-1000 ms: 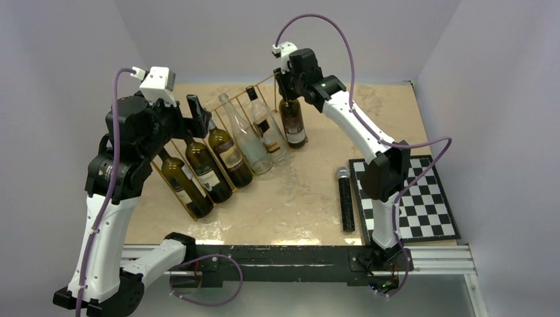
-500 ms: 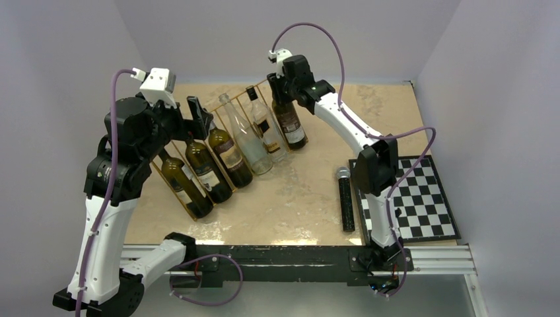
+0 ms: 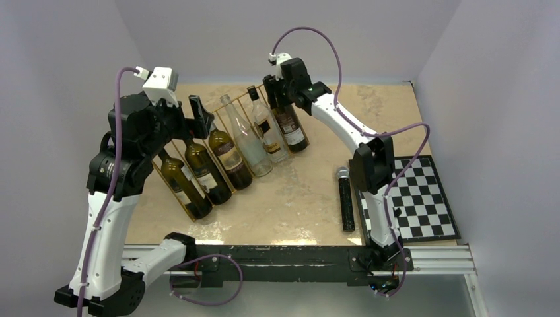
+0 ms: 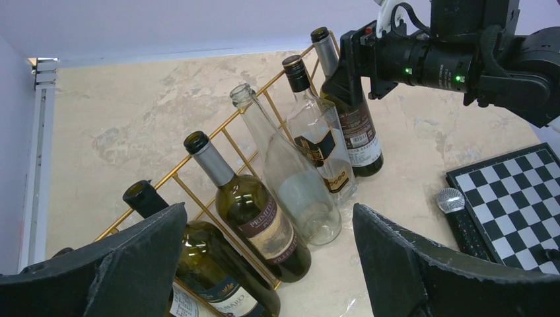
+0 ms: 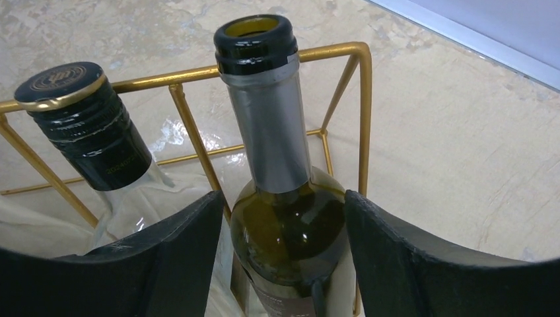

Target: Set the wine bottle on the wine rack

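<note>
The wine bottle (image 3: 291, 125), dark green with a silver neck foil, leans in the rightmost slot of the gold wire wine rack (image 3: 236, 100), its base on the table. In the right wrist view my right gripper (image 5: 282, 198) stands open, its jaws either side of the wine bottle's (image 5: 277, 145) shoulder with a thin gap on the left. The rack's top rail (image 5: 330, 51) runs behind the neck. My left gripper (image 3: 201, 115) hovers wide open above the rack's left half, holding nothing. From the left wrist view the wine bottle (image 4: 356, 129) is seen at the rack's (image 4: 173, 175) far end.
Several other bottles fill the rack's other slots, among them a clear empty one (image 3: 247, 142). A black microphone (image 3: 345, 198) lies right of centre beside a black-and-white chessboard (image 3: 413, 198). Walls close in the table at back and sides.
My right gripper carried the bottle's neck leftward, tipping it from upright into the rack's end slot, and its jaws opened off the bottle. The left arm stayed put.
</note>
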`<state>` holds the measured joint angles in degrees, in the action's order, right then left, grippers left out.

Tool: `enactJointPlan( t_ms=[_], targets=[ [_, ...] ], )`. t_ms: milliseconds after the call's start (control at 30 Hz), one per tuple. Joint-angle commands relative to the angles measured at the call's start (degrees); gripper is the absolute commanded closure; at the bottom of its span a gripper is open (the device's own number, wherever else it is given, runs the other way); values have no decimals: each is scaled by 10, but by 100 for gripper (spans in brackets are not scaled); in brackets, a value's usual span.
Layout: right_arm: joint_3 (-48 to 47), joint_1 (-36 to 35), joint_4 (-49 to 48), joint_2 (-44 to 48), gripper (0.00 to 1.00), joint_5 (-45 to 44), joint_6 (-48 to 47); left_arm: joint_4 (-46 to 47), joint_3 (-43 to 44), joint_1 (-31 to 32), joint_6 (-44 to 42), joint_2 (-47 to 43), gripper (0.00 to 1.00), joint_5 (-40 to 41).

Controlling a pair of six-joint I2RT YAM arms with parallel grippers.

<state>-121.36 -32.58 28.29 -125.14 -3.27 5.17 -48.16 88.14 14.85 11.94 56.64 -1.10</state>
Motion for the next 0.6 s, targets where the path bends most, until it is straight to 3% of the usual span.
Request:
enactJointPlan(
  t_ms=[0, 233, 400, 567],
  targets=[
    [22, -1, 74, 22, 27, -19, 22, 3, 18, -5, 0, 1, 1, -6],
    [43, -3, 70, 109, 1, -85, 11, 4, 13, -5, 2, -2, 1, 1],
    [82, -3, 97, 186, 1, -130, -4, 24, -17, -5, 3, -21, 1, 5],
    [186, -2, 122, 308, 1, -151, 21, 32, -38, -5, 8, -35, 1, -2]
  ],
)
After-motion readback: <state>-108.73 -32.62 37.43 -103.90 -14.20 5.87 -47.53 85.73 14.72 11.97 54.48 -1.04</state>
